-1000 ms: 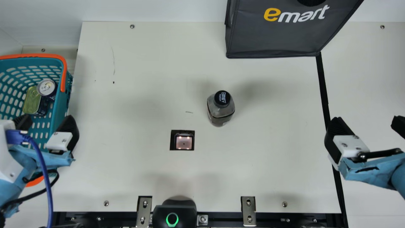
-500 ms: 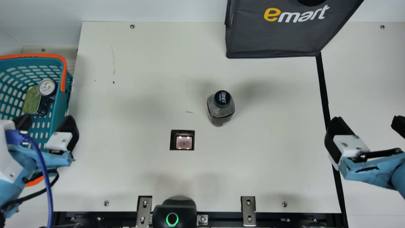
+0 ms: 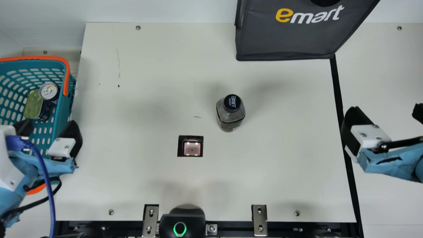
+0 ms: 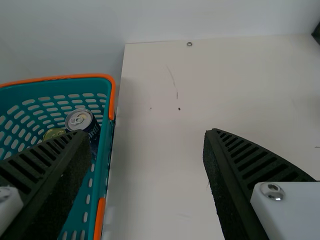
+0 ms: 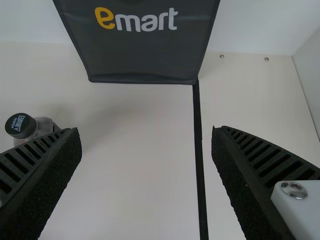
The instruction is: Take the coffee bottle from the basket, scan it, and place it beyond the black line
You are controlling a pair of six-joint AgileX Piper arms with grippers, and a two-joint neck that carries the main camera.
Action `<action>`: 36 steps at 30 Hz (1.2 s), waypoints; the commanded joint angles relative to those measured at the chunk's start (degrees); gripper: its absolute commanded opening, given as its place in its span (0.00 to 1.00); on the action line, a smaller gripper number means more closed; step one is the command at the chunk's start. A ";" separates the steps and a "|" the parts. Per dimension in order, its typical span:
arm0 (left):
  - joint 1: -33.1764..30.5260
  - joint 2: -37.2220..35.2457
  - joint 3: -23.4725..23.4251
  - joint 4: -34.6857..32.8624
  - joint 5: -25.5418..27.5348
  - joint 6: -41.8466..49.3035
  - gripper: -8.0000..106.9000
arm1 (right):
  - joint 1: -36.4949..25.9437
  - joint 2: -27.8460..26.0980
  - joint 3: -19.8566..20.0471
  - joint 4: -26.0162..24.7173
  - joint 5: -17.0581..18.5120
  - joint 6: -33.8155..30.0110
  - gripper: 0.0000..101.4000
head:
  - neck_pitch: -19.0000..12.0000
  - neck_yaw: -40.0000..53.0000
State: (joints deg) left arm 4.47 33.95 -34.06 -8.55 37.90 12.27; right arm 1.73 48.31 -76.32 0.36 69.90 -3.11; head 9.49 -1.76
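1. The coffee bottle [image 3: 231, 114] stands upright on the desk [image 3: 281, 185], near the scanner window [image 3: 192, 148], on the far side of it and to its right. Neither gripper touches the bottle.
2. The right gripper [image 3: 387, 109] is opened wide and holds nothing; it is well to the right of the scanner window, near the black line [image 3: 337, 89].
3. The left gripper [image 3: 47, 124] is also wide and empty, well to the left of the scanner window, at the wall of the basket [image 3: 67, 79].
4. Inside this basket, also left of the scanner window, there are a can [image 3: 49, 91] and a flat tin [image 3: 33, 107].
5. The taking from the basket is done, I judge, but the placing is not: the bottle is on the scanner window's side of the line. Whether the scan is made, I cannot tell.
6. The next move, in my opinion, asks the right gripper to come toward the scanner window, put its fingers around the bottle and close. If the scan is missing, the barcode should first face the window; after this, the bottle goes across the line.
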 commanded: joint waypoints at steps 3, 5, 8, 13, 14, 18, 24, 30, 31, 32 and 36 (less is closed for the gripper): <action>0.00 0.00 0.00 0.00 0.00 0.00 0.85 | 0.80 1.27 -1.29 0.33 0.00 0.04 0.90 | -1.57 0.18; 0.00 0.00 0.00 0.00 0.00 0.00 0.85 | 1.37 1.90 -1.79 0.48 0.00 0.07 0.90 | -1.57 0.18; 0.00 0.00 0.00 0.00 0.00 0.00 0.85 | 2.37 2.79 -2.31 0.66 0.00 0.15 0.90 | -1.57 0.18; 0.00 0.00 0.00 0.00 0.00 0.00 0.85 | 4.54 4.10 -2.58 0.68 -0.08 0.42 0.90 | -1.57 0.18; 0.00 0.00 0.00 0.00 0.00 0.00 0.85 | 5.03 4.35 -2.53 0.67 -0.15 0.50 0.90 | -1.57 0.18; 0.00 0.00 0.00 0.00 0.00 0.00 0.85 | 7.29 5.35 -2.11 0.47 -0.60 0.91 0.90 | -1.57 0.18; 0.00 0.00 0.00 0.00 0.00 0.00 0.85 | 11.01 6.99 -1.12 -0.11 -1.76 1.61 0.90 | -1.57 0.18; 0.00 0.00 0.00 0.00 0.00 0.00 0.85 | 15.05 8.66 -0.14 -1.20 -3.10 2.83 0.90 | -1.57 0.18; 0.00 0.00 0.00 0.00 0.00 0.00 0.85 | 15.72 8.97 -0.03 -1.32 -3.30 3.02 0.90 | -1.57 0.18; 0.00 0.00 0.00 0.00 0.00 0.00 0.85 | 16.51 9.26 0.07 -1.55 -3.48 3.36 0.90 | -1.57 0.18; 0.00 0.00 0.00 0.00 0.00 0.00 0.85 | 19.15 10.53 0.45 -2.00 -4.25 4.21 0.90 | -1.57 0.18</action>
State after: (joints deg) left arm 4.47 33.95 -34.06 -8.55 37.90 12.27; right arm 20.08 58.58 -75.86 -1.46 65.66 0.93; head 9.40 -1.67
